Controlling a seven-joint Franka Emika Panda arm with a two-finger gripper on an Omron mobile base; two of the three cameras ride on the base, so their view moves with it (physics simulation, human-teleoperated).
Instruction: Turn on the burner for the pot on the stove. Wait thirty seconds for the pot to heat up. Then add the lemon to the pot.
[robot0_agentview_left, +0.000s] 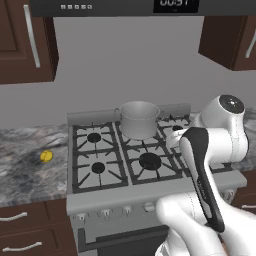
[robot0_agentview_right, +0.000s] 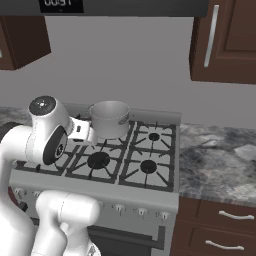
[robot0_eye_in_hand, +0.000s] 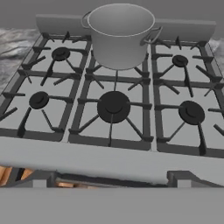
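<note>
The silver pot stands on the back middle grate of the stove. The pot hides the burner beneath it, and no flame shows. On the marble counter left of the stove lies the yellow lemon. My gripper hovers over the stove's front edge and looks back across the grates at the pot. Its two tips stand far apart with nothing between them, so it is open.
A large wide-capped burner sits in front of the pot. Front knobs line the stove's face. Dark wood cabinets hang on both sides, and my white arm rises at the stove's front.
</note>
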